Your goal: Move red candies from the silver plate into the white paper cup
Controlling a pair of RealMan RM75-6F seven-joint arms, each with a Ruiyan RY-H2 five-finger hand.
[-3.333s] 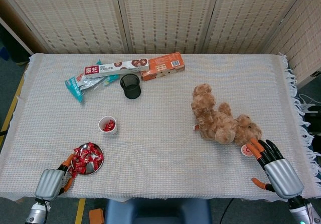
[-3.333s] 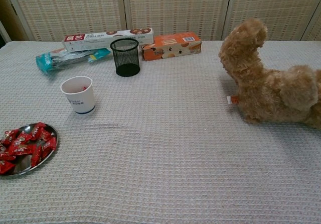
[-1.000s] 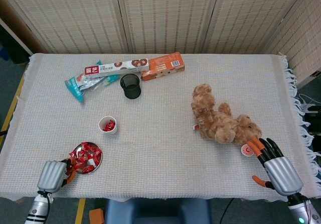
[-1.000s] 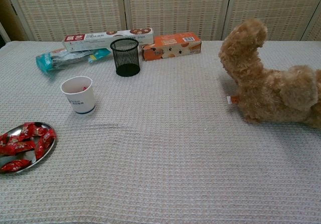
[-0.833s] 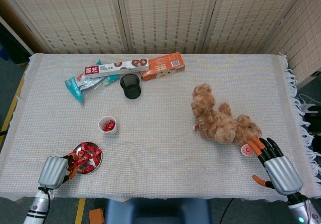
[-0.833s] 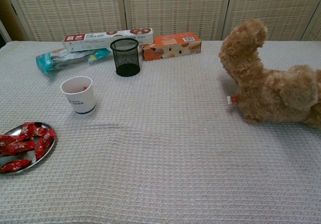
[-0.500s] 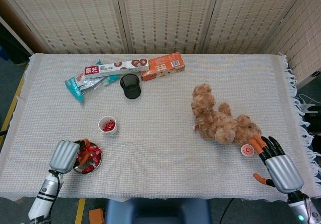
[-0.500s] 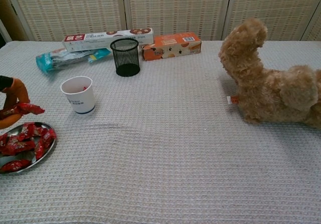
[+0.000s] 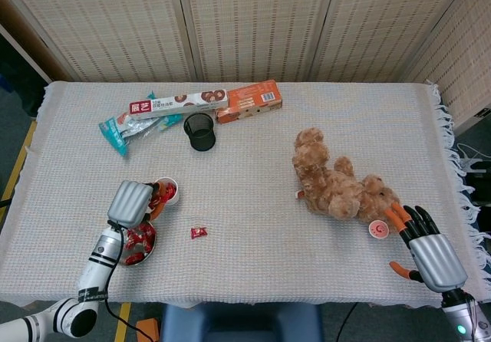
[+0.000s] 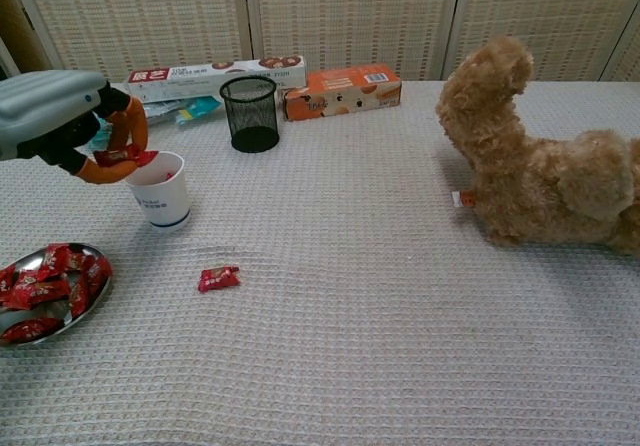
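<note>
With the left hand point(image 10: 75, 126) pinching a candy point(image 10: 122, 154) over the cup point(image 10: 160, 190) by the counter's left edge, next is release; right hand point(image 9: 426, 251) idle, fingers apart.

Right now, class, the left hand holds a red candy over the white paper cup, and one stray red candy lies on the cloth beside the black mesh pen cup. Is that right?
Not quite. The stray red candy lies on the cloth near the silver plate, in front of the white paper cup, well away from the black mesh pen cup. The chest view shows it. The left hand does hold a red candy over the cup.
</note>
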